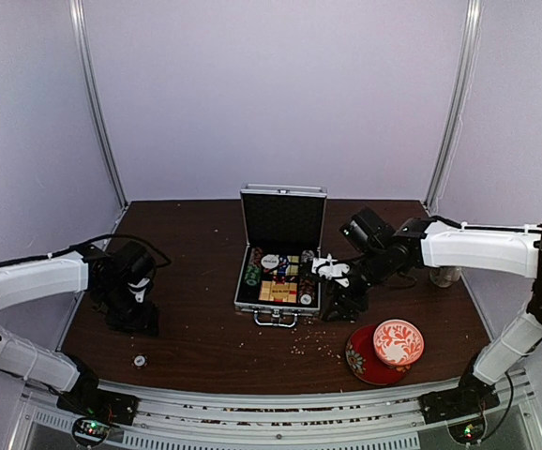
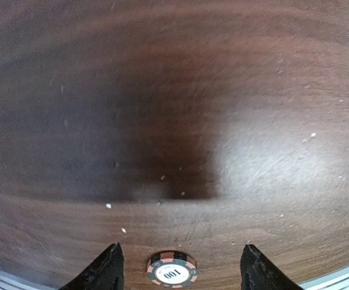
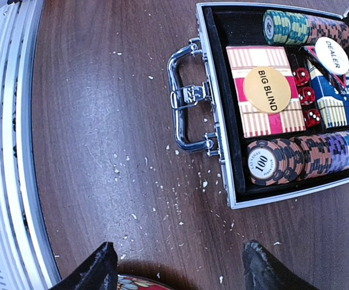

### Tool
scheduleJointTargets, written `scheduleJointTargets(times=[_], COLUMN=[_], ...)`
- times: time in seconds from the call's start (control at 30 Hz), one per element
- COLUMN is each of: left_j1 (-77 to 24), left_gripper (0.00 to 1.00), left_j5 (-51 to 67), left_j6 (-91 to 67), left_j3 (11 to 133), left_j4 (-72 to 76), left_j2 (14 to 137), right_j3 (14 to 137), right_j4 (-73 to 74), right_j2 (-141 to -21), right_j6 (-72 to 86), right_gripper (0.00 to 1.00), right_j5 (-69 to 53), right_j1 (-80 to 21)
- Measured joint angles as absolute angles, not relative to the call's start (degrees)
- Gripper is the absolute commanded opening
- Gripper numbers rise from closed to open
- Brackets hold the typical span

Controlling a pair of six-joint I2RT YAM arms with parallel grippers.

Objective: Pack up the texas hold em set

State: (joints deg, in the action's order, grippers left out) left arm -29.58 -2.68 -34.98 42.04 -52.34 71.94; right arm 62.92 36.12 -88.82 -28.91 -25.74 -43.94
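**A:** From above?

**B:** Shows a small silver aluminium briefcase [image 1: 283, 217] open at mid-desk, lid upright, trays looking full. Also one round orange-and-black poker chip [image 1: 140, 360] alone on the dark brown wooden desk [image 1: 205, 328] near the front edge, well apart from the case. Puts the left fingers [image 1: 132, 314] just behind that chip. Puts the right fingers [image 1: 344, 302] beside the case's right wall, near a red-and-white patterned bowl [image 1: 398, 341] on a red saucer [image 1: 363, 364].

**A:** Left wrist?

**B:** Looks down on the chip [image 2: 172, 270], flat on the wood between the left fingers [image 2: 105, 270]. Spread wide, touching nothing, holding nothing.

**A:** Right wrist?

**B:** Right fingers [image 3: 96, 270] parted wide too, empty, over bare wood. Inside the case: rows of striped chips [image 3: 307, 158], a red-and-tan card box [image 3: 265, 124] under a cream "BIG BLIND" button [image 3: 267, 89], a white "DEALER" button [image 3: 332, 55], three tiny red dice [image 3: 306, 95].

**A:** How far along?

**B:** Still early, by the look of it. Probably left: grip the stray chip, carry it to the case, lower and latch the lid.
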Motion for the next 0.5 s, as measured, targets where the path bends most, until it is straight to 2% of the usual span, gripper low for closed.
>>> scheduleJointTargets(times=[0.23,0.5], left_j1=[-29.6,-30.3], left_gripper=[0.65,0.59], left_j5=[-0.9,0.6], left_j6=[-40.8,-43.9], left_j3=[38.7,35.9], left_j4=[-52.7,-53.7], left_j2=[71.6,72.0], right_j3=[62.3,62.2], right_j4=[35.3,35.2], right_j2=[-87.5,-87.3], right_j6=[-30.0,-30.7], right_gripper=[0.72,0.72], right_j5=[-27.0,-27.0], right_j1=[-43.9,-43.9])
